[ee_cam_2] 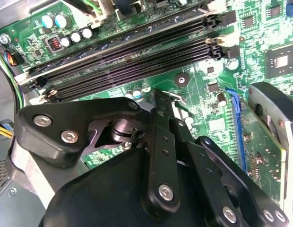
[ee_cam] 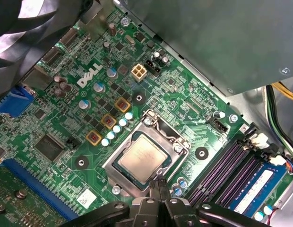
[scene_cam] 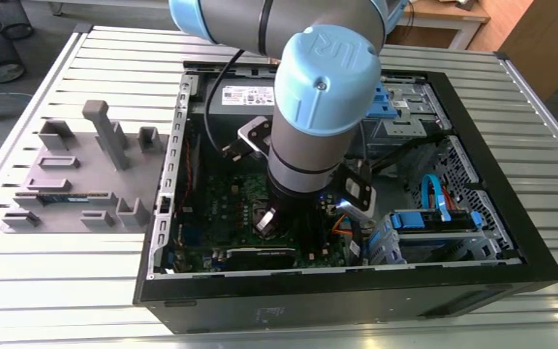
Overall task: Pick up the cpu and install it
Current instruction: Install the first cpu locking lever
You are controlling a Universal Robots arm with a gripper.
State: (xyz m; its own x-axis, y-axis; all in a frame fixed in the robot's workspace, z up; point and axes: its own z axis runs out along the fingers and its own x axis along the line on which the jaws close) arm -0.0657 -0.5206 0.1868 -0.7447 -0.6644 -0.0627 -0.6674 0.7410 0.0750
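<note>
Chip point(ee_cam: 143, 157) seated in socket point(ee_cam: 180, 147) just beyond closed, empty claw point(ee_cam: 158, 185); install step nearly done, needing socket frame latched next, judging by this.

Gripper point(ee_cam: 158, 189) hangs low over motherboard point(ee_cam: 90, 118), fingertips drawn together just beside socket frame point(ee_cam: 151, 158). CPU point(ee_cam: 142, 156) sits in socket just ahead of tips, top face bare. Memory slots point(ee_cam: 229, 172) run close to one side. Grey metal housing point(ee_cam: 222, 42) walls off the board beyond socket. Capacitor row point(ee_cam: 116, 130) flanks socket's far side.
</note>
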